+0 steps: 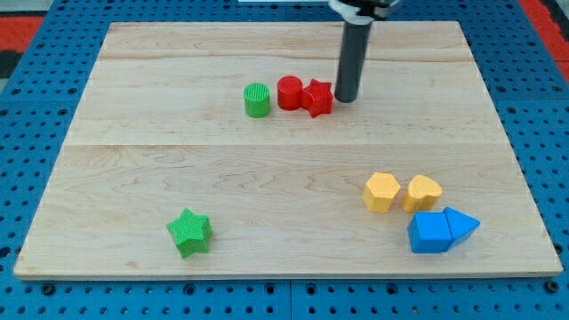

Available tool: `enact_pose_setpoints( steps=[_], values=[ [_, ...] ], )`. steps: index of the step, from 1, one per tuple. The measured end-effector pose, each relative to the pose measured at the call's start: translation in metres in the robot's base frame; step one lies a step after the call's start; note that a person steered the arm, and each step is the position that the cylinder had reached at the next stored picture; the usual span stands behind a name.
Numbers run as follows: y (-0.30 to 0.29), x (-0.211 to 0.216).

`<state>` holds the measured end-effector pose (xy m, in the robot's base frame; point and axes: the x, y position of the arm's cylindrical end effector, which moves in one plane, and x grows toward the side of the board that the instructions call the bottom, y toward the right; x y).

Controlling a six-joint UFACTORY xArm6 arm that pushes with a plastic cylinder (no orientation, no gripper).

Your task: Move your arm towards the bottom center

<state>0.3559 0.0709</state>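
Note:
My dark rod comes down from the view's top, and my tip [345, 98] rests on the wooden board [284, 178] in its upper middle. It stands just to the right of a red star block [316, 98], very close or touching. A red cylinder [289, 92] sits against the star's left side. A green cylinder [257, 100] stands a little further left.
A green star [189, 232] lies at the lower left. At the lower right are a yellow hexagon [381, 191], a yellow heart-like block [423, 192], a blue cube-like block [429, 232] and a blue triangle [460, 224]. Blue pegboard [36, 293] surrounds the board.

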Motion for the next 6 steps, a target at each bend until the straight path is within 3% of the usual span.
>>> enact_pose_setpoints(
  steps=[3,4,6],
  values=[
    [-0.080,-0.002],
    [-0.062,0.028],
    [-0.070,0.148]
  ],
)
